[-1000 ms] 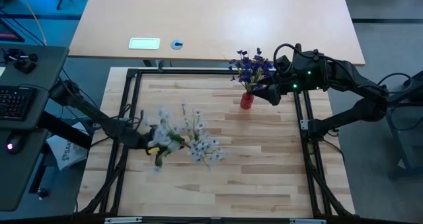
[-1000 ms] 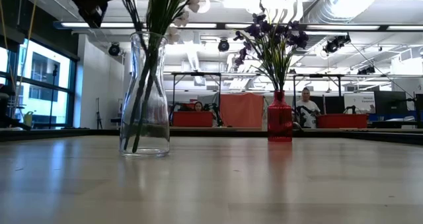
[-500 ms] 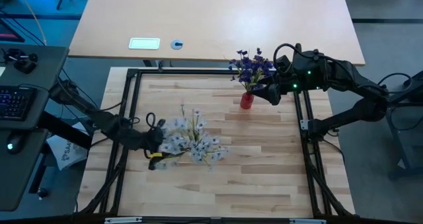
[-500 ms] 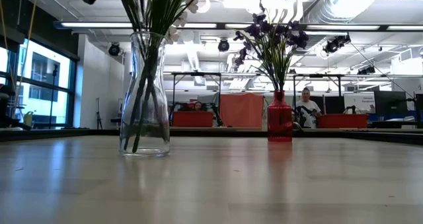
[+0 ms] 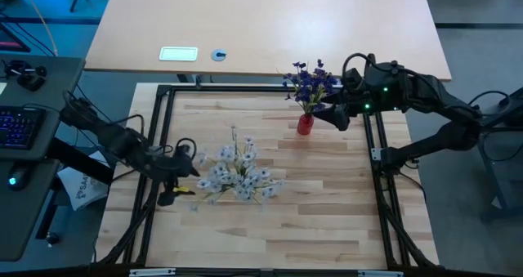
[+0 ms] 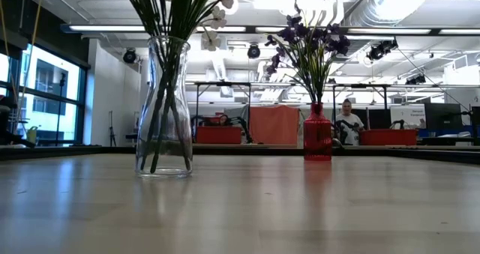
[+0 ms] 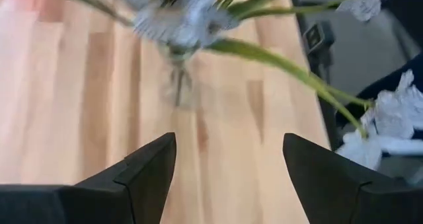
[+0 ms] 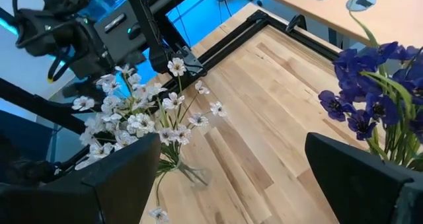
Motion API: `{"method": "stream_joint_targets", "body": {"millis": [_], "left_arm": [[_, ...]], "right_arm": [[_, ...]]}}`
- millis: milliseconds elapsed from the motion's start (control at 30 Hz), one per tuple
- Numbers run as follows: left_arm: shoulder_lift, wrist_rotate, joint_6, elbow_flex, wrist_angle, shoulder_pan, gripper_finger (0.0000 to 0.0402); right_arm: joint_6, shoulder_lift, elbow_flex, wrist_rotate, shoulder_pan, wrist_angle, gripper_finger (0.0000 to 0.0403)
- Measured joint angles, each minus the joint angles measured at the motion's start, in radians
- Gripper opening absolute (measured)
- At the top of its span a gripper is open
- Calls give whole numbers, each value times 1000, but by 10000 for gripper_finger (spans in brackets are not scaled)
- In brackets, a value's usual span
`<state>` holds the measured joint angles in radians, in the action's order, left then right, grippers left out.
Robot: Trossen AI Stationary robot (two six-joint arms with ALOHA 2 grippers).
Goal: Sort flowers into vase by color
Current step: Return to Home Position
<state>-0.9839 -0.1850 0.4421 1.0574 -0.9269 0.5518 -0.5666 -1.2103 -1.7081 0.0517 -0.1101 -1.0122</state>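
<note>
Several white sprigs (image 5: 237,172) stand with their stems in a clear glass vase (image 6: 163,108) left of the table's middle. Several purple-blue sprigs (image 5: 309,81) stand in a small red vase (image 6: 317,132) near the far right. My left gripper (image 5: 185,169) is open, just left of the white blossoms; its wrist view shows the fingers (image 7: 228,137) apart with nothing between them, the white blossoms (image 7: 178,16) ahead. My right gripper (image 5: 331,113) is open beside the red vase (image 5: 305,124), on its right; its wrist view (image 8: 232,143) shows both bunches.
A black frame (image 5: 163,93) runs along the wooden board's left, far and right sides. A light table beyond the far edge carries a white card (image 5: 178,54) and a blue disc (image 5: 218,55). Bare board lies toward the near edge. People sit in the room behind (image 6: 347,119).
My left gripper has drawn back from the white sprigs toward the table's left edge, and in the low view it has gone out of the picture's top. It has left another white sprig in the clear vase, with those already there. The right arm kept still.
</note>
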Motion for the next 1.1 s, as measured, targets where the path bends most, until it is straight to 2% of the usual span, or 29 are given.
{"method": "stream_joint_targets", "body": {"millis": [67,167,300,467,600,667,867,1000,1100], "left_arm": [[12,-22,-1,31,-67,0,267],[62,-128,-53,45,-58,-1,264],[145,-270,-145,40,-42,-33,229],[285,-330,-183,-39,-42,-102,140],[406,-339,-185,-155,-18,-142,41],[458,-350,-195,-244,72,-159,12],[558,-328,-356,-569,606,-233,2],[607,-300,-349,-713,771,-315,1],[664,-216,-320,-795,858,-376,1]], "right_arm": [[11,9,0,0,0,0,374],[36,25,0,-3,0,0,374],[75,41,0,-19,0,-3,374],[70,41,0,-45,0,-9,374],[5,41,0,-45,0,-8,374],[-17,38,0,-45,0,-9,374],[10,31,0,-88,0,-27,362],[7,34,0,-88,-3,-59,315],[8,34,0,-87,-8,-100,257]]}}
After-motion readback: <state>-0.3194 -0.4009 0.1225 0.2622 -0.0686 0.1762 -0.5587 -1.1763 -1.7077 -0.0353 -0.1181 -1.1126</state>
